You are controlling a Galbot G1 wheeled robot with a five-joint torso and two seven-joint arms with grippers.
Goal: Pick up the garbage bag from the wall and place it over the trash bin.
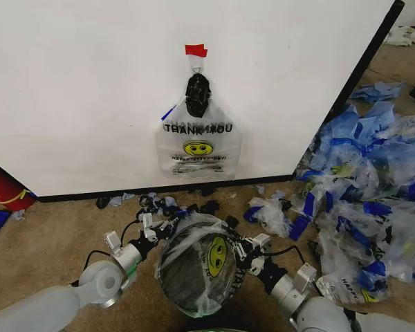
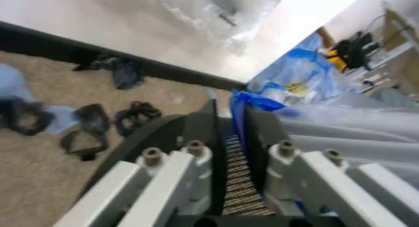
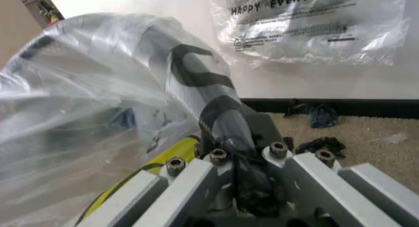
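A clear garbage bag point(image 1: 209, 243) with a yellow smiley face is stretched over the round black mesh trash bin point(image 1: 187, 287) on the carpet. My left gripper point(image 1: 159, 227) is slightly open at the bag's edge at the bin's left rim; in the left wrist view its fingers point(image 2: 258, 134) are around a blue tape strip point(image 2: 244, 102). My right gripper point(image 1: 247, 249) is shut on the bag at the right rim, its fingers point(image 3: 226, 116) wrapped in clear film point(image 3: 78, 89). Another "THANK YOU" bag point(image 1: 198, 146) hangs on the white wall point(image 1: 83, 83).
A black knot-like lump point(image 1: 197, 94) under red tape point(image 1: 196, 50) holds the hanging bag. A big mass of clear-and-blue bags point(image 1: 373, 180) lies at the right. Dark scraps point(image 1: 207, 206) litter the carpet along the wall's black strip point(image 1: 124, 192). A red object point(image 1: 1, 187) sits far left.
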